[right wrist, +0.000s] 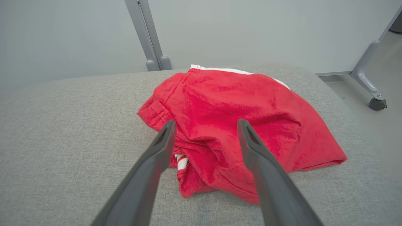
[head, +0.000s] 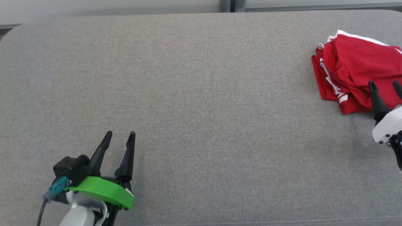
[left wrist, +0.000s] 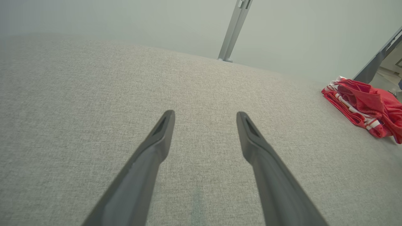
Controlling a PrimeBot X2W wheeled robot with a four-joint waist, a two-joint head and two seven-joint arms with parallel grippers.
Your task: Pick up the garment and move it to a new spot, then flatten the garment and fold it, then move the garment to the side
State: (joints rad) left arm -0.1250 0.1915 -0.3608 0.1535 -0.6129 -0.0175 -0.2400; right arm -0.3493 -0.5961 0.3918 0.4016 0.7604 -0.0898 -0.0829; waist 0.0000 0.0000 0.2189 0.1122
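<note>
The garment (head: 355, 70) is a crumpled red piece with white trim, lying at the far right of the grey padded table. It shows small at the right in the left wrist view (left wrist: 366, 110) and large in the right wrist view (right wrist: 232, 125). My right gripper (head: 385, 84) hangs open just at the garment's near edge, its fingers over the red cloth (right wrist: 205, 125), nothing between them. My left gripper (head: 121, 135) stands open over bare fabric at the lower left, far from the garment; the left wrist view shows its fingertips wide apart (left wrist: 205, 114).
The grey fabric table (head: 201, 94) spreads wide to the left of the garment. Its far edge meets a pale wall with a grey post (left wrist: 234, 29). In the right wrist view a frame leg with a caster (right wrist: 377, 103) stands on the floor beyond the table's right edge.
</note>
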